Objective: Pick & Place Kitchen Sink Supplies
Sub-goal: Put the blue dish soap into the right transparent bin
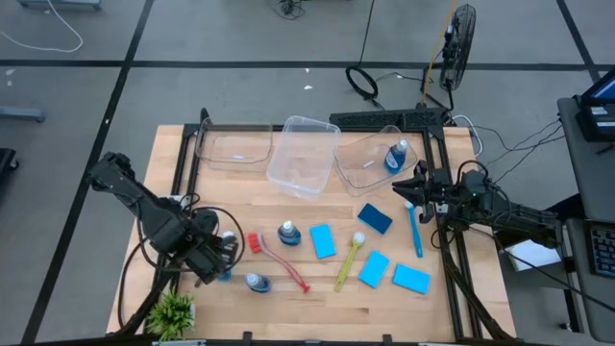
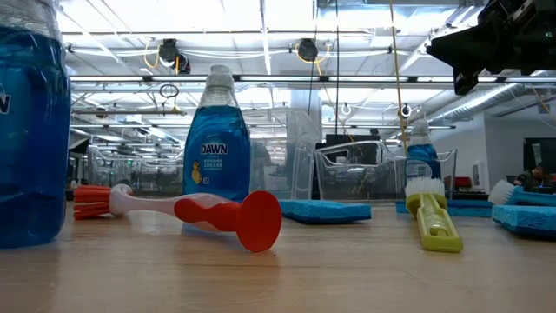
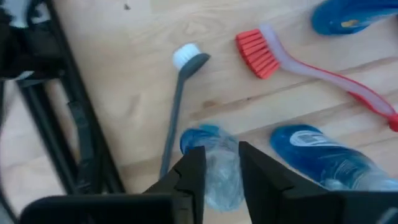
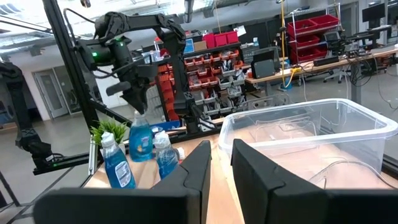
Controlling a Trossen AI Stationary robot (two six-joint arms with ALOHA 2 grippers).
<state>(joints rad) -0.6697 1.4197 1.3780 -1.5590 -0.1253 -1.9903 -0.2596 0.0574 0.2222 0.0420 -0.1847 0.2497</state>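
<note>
My left gripper (image 1: pixel 223 261) (image 3: pixel 222 152) points down at the table's near left, shut on a small clear bottle of blue liquid (image 3: pixel 219 171) (image 4: pixel 140 140). The grey brush (image 3: pixel 176 102) lies flat beside it. Two more bottles (image 1: pixel 288 233) (image 1: pixel 256 282) stand near the red brush (image 1: pixel 279 259). A yellow brush (image 1: pixel 347 262), a blue brush (image 1: pixel 415 229) and several blue sponges (image 1: pixel 322 240) lie mid-table. My right gripper (image 1: pixel 404 187) (image 4: pixel 221 152) waits slightly open at the far right, holding nothing. My left gripper pinches the bottle's clear upper part (image 3: pixel 221 163) between its two fingers (image 3: pixel 194 177). The fingers come from above, pointing down. The bottle hangs upright below them (image 4: pixel 140 140). Its base seems just clear of the wood.
Three clear bins stand along the far edge (image 1: pixel 235 146) (image 1: pixel 303 154) (image 1: pixel 370 161); the right one holds a bottle (image 1: pixel 395 156). A small green plant (image 1: pixel 173 309) sits at the near left corner. Black frame rails (image 3: pixel 74 130) run along the table's left side.
</note>
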